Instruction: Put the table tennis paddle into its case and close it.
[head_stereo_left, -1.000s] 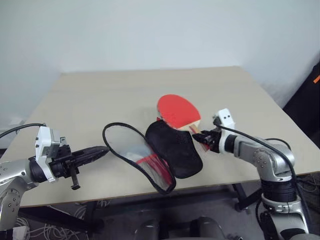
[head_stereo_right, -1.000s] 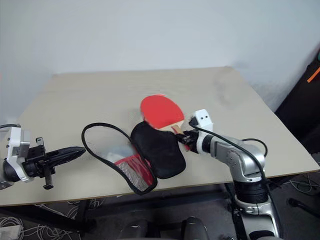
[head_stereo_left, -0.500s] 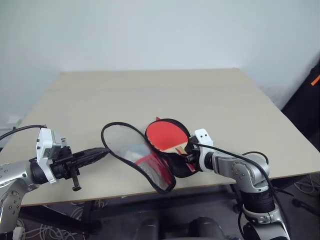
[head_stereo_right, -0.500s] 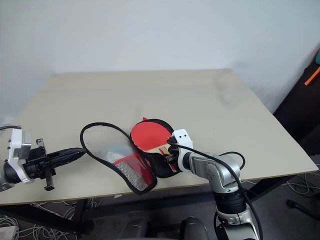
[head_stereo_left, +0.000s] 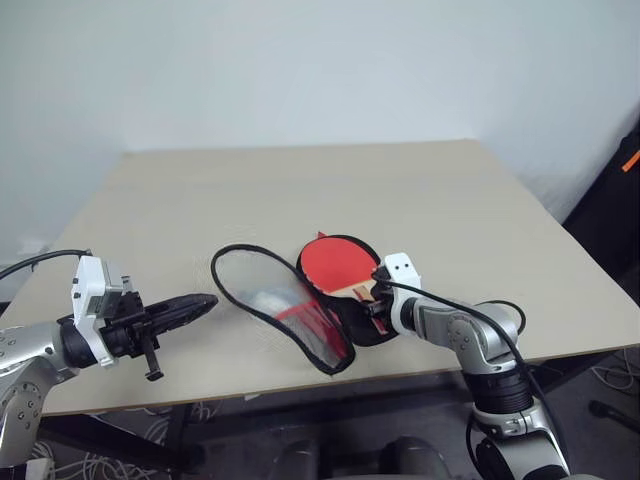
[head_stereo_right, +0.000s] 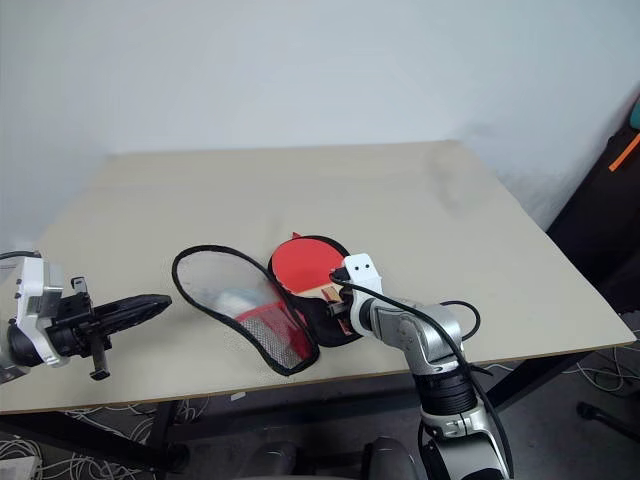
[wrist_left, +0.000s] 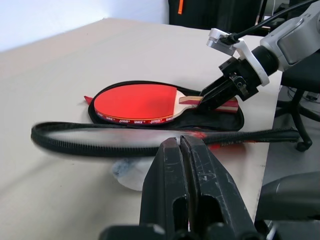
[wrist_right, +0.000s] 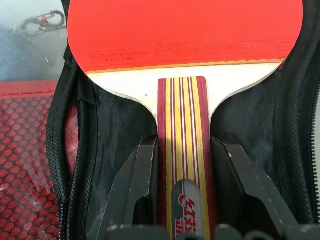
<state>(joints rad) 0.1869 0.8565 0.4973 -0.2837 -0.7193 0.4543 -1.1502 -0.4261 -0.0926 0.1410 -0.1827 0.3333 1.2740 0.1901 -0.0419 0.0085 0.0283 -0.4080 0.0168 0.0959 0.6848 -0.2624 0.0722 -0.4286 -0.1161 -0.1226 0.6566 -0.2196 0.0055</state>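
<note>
The table tennis paddle (head_stereo_left: 335, 264) lies with its red face up on the black lining of the open case (head_stereo_left: 352, 325). My right gripper (head_stereo_left: 372, 300) is shut on the striped wooden handle (wrist_right: 182, 115), one finger on each side. The case's mesh lid (head_stereo_left: 270, 300) is swung open toward the left, its black zip rim raised off the table. My left gripper (head_stereo_left: 205, 299) is shut on nothing, to the left of that rim (wrist_left: 75, 142).
A small grey-blue rounded object (wrist_left: 130, 175) lies under the raised lid. A metal clip (wrist_right: 40, 22) sits beside the paddle head. The case is near the front edge of the beige table (head_stereo_left: 300, 190). Dark gear (head_stereo_left: 615, 200) stands off its right side.
My right gripper has come down and to the left with the paddle, which now rests on the case's black half; that half has dropped flat under it. The left gripper kept still.
</note>
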